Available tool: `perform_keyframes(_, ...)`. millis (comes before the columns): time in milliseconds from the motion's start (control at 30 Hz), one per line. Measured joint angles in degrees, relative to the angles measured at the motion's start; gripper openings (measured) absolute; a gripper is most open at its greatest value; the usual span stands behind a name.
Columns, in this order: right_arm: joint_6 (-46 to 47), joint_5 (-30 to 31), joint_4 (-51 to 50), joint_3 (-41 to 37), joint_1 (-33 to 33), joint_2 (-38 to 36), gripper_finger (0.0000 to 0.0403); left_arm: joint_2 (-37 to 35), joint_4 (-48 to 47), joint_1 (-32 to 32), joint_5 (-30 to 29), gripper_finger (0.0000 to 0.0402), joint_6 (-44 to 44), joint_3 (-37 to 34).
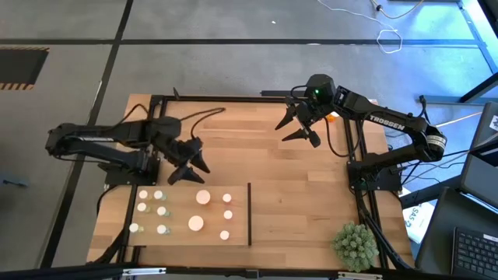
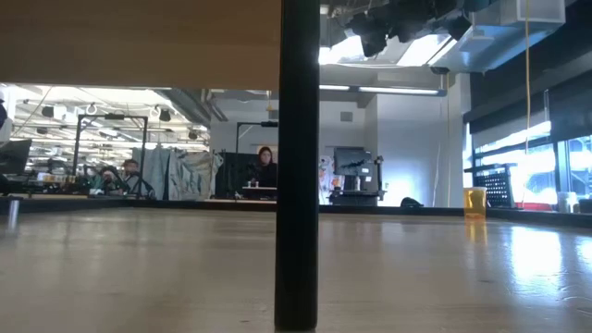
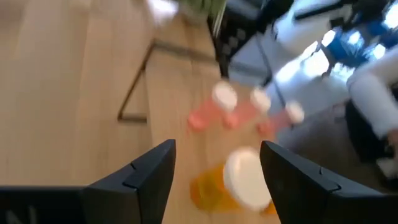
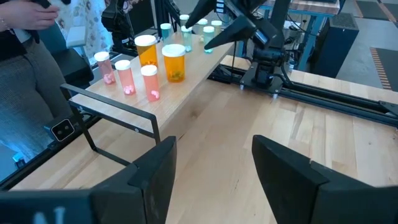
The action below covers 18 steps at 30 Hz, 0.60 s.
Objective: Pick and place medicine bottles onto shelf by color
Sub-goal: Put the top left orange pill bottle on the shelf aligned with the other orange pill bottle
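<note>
Spiky green plant ball (image 1: pixel 355 245) sits at the table's near right corner, right by the edge. The wooden tabletop (image 1: pixel 303 187) is planked, with a black metal frame (image 1: pixel 362 155) running round it. Cables (image 1: pixel 389 35) trail over the grey floor beyond the far side. Across the room there's a person at a desk (image 2: pixel 265 170) with monitors around — another person (image 4: pixel 28 56) stands close to the table's edge.

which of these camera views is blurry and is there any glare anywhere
Left wrist view: motion-blurred, the wide orange bottle with a white cap smeared. Low view: bright window glare on the right, a dark upright divider post blocking the middle. High view: sharp, bright glare at the right edge. Right wrist view: sharp, evenly lit.
</note>
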Motion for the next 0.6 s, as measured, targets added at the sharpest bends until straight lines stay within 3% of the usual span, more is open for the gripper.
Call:
perform_keyframes(167,0.00,0.00,0.00,0.00,-0.01,0.00,0.0213,1.93,-7.75,-3.18,0.02,0.0228,2.78,3.08)
perform_keyframes(400,0.00,0.00,-0.01,0.00,0.02,0.00,0.0213,4.82,-8.34,-4.61,1.41,0.0227,3.26,5.08)
perform_keyframes(600,0.00,0.00,0.00,0.00,0.01,0.00,0.0213,11.20,-8.28,-3.21,8.57,0.0227,3.28,8.06)
